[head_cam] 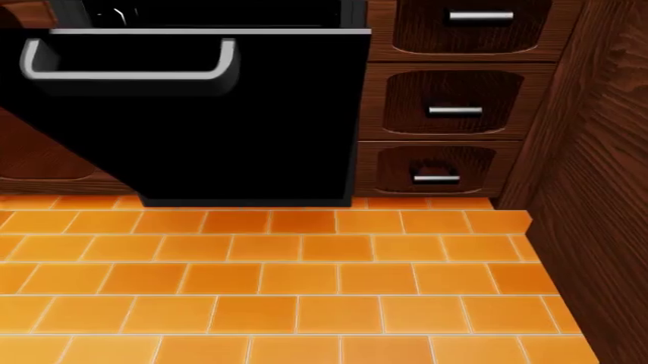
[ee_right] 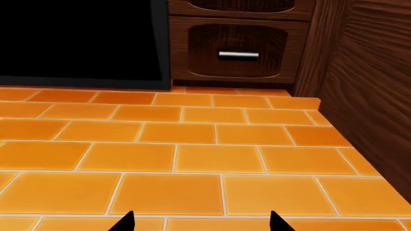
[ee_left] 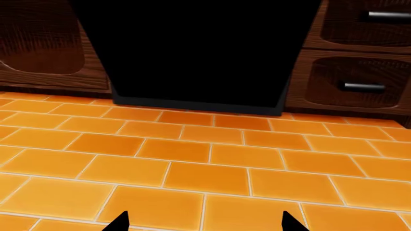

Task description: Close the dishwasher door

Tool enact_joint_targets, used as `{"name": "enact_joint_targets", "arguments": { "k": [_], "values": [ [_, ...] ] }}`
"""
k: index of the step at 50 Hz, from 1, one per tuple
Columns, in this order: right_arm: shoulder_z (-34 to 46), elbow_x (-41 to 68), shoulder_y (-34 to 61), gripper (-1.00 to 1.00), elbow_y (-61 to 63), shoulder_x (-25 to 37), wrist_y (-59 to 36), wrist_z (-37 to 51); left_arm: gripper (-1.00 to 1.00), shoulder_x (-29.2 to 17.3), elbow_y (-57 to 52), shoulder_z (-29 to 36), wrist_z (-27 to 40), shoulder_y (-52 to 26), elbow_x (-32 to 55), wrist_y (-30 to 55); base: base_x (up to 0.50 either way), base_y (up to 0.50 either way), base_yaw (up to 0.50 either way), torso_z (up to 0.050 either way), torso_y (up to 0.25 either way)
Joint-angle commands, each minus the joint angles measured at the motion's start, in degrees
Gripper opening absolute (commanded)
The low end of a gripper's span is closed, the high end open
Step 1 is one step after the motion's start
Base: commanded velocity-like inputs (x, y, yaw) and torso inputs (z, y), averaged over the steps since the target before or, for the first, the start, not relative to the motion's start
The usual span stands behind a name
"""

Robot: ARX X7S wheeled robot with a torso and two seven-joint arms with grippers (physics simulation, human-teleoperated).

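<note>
The dishwasher door [head_cam: 202,129] is a glossy black panel with a long silver-grey bar handle [head_cam: 127,64], tilted open outward from the dishwasher [head_cam: 202,14], whose dark inside shows just above the door's top edge. The door also shows in the left wrist view [ee_left: 199,48] and in the right wrist view [ee_right: 77,41]. My left gripper [ee_left: 204,224] is open and empty over the orange floor tiles, well short of the door. My right gripper [ee_right: 200,224] is open and empty, also over the tiles. Neither gripper shows in the head view.
Dark brown wooden drawers [head_cam: 456,98] with short silver handles stand right of the door. A brown wooden side panel [head_cam: 597,189] juts out at the right. Brown cabinet fronts [ee_left: 38,43] stand left of the door. The orange tiled floor [head_cam: 303,288] lies in front.
</note>
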State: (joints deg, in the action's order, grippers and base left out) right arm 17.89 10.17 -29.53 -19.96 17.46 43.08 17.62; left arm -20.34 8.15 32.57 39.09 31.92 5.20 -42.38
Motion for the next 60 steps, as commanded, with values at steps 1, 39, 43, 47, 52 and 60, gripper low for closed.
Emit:
{"name": "enact_joint_targets", "arguments": {
  "k": [1,39,43,47,52,60],
  "values": [
    [0.13,0.05,0.00,1.00,0.06,0.19,0.04,0.14,1.00,-0.04,-0.11,0.24,0.19,-0.21,-0.02,0.21,0.00,0.14,0.00,0.000,0.000],
    [0.70,0.07,0.36,1.00,-0.73,0.24,0.48,0.54,1.00,-0.42,0.39,0.79,0.85,-0.34,0.26,-0.49,0.00,0.14,0.00,0.000,0.000],
    [0.75,0.07,0.33,1.00,-0.71,0.28,0.48,0.61,1.00,-0.45,0.41,0.84,0.93,-0.36,0.25,-0.54,0.00,0.14,0.00,0.000,0.000],
    [0.79,0.11,0.30,1.00,-0.60,0.35,0.45,0.67,1.00,-0.45,0.43,0.91,1.00,-0.40,0.24,-0.54,0.00,0.14,0.00,0.000,0.000],
    [0.85,0.17,0.36,1.00,-0.66,0.41,0.46,0.69,1.00,-0.49,0.49,1.00,1.08,-0.42,0.28,-0.59,0.00,0.15,0.00,0.000,0.000],
    [0.95,0.20,0.37,1.00,-0.45,0.54,0.36,0.80,1.00,-0.57,0.55,1.12,1.20,-0.47,0.29,-0.65,0.00,0.15,0.00,0.000,0.000]
  ]
}}
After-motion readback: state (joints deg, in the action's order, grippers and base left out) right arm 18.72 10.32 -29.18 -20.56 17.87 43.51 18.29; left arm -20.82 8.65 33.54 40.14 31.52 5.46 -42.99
